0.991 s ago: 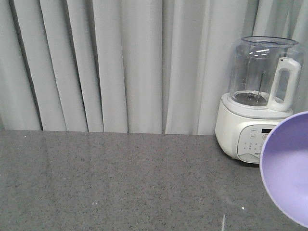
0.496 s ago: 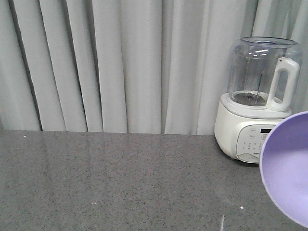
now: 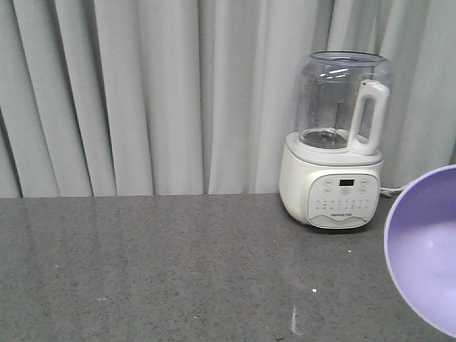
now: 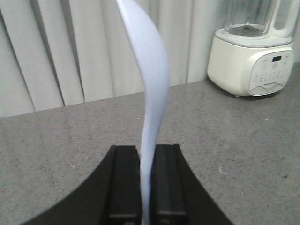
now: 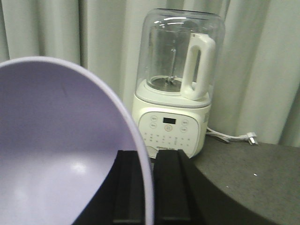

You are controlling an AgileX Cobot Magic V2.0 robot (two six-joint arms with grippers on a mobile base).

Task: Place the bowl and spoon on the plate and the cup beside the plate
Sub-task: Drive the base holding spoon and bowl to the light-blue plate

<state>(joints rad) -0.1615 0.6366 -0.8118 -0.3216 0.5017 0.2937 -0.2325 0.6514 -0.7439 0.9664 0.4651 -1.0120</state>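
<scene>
1. A white blender with a clear jug stands at the back of the grey surface, against a pleated curtain. Its cord lies on the surface beside the base.
2. The right tool is clamped on the rim of the bowl, with one finger inside the wall and one outside.
3. The bowl is held on edge, with its opening turned sideways. In the front view it sits at the right frame edge, nearer the camera than the blender, and is partly cut off.
4. The left tool is clamped on the plate, which is seen edge-on.
5. The plate stands upright. Its long axis rises from the fingers and leaves the top of the frame, with the surface and blender behind it.
</scene>
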